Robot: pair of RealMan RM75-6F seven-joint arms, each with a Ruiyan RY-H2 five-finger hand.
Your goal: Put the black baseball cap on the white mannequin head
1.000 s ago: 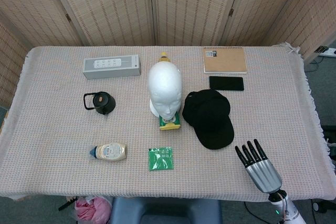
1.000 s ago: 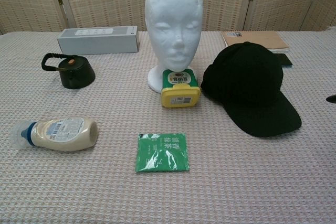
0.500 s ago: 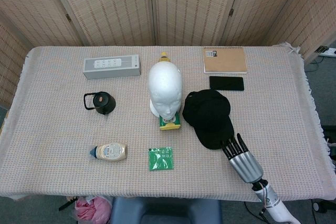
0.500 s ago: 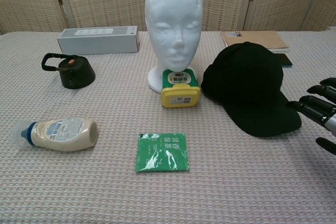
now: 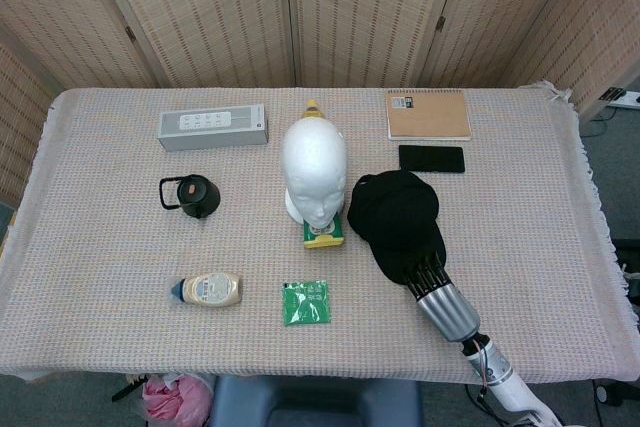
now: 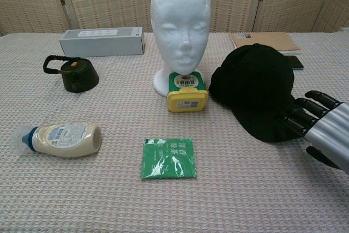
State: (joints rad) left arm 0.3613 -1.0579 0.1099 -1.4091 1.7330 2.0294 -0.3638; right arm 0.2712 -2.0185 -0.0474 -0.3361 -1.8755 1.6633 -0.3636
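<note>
Right robot hand [image 6: 322, 129], fingers spread and holding nothing, reaches the brim edge of the black baseball cap [image 5: 398, 219], lying flat just right of the white mannequin head [image 5: 314, 172]; a phone and a notebook lie beyond.

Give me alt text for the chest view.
The robot's right hand reaches onto the brim of a black baseball cap lying right of a white mannequin head on a cloth-covered table.

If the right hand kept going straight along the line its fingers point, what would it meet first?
The black baseball cap: the right hand points up-left with its fingertips already at the brim's near edge, though actual contact is unclear.
</note>
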